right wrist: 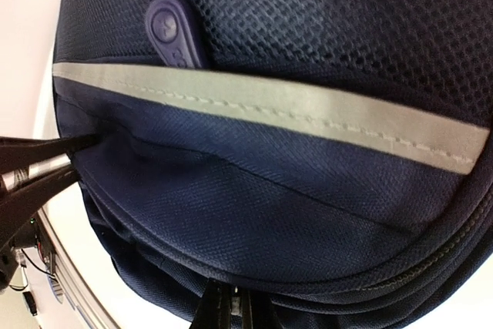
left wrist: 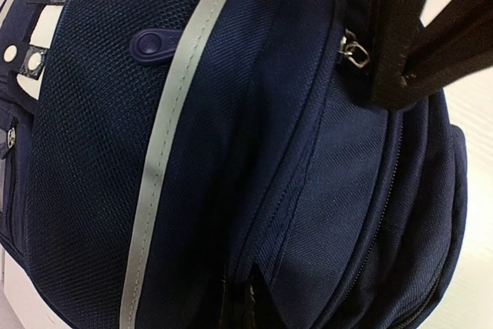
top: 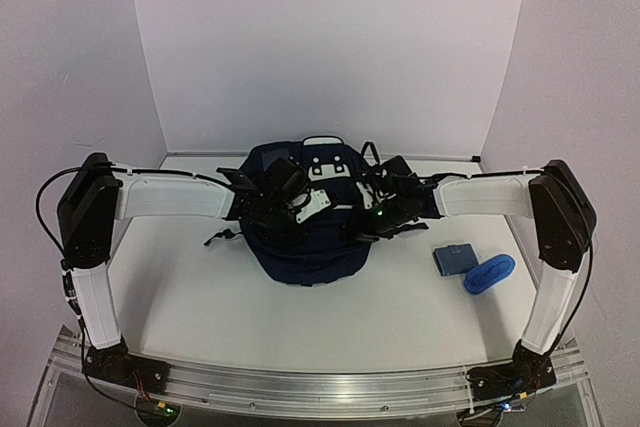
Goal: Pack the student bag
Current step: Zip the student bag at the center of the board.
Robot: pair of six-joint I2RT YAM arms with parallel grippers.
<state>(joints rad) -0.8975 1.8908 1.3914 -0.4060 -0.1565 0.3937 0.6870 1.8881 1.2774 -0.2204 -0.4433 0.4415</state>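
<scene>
The student bag (top: 305, 259) lay in the middle of the table (top: 190, 292), with its white patch (top: 330, 162) on the side toward the back wall. Both arms reached in over it, one from each side. The left gripper (right wrist: 77, 156) was closed on a fold of the bag's navy fabric, just below the grey reflective stripe (right wrist: 269, 109). The right gripper (left wrist: 394, 75) was closed too, its black fingers against the bag's rim right beside a metal zipper pull (left wrist: 354, 50). It seemed to be pinching the pull there, though the close view made that hard to confirm. A rubber zipper tab (left wrist: 154, 42) lay flat on the bag's mesh panel, touching the stripe. To the right of the bag, well apart from it, sat a small blue pouch (top: 455, 257). A brighter blue object (top: 490, 273) lay just beside the pouch, on the side farther from the bag.
</scene>
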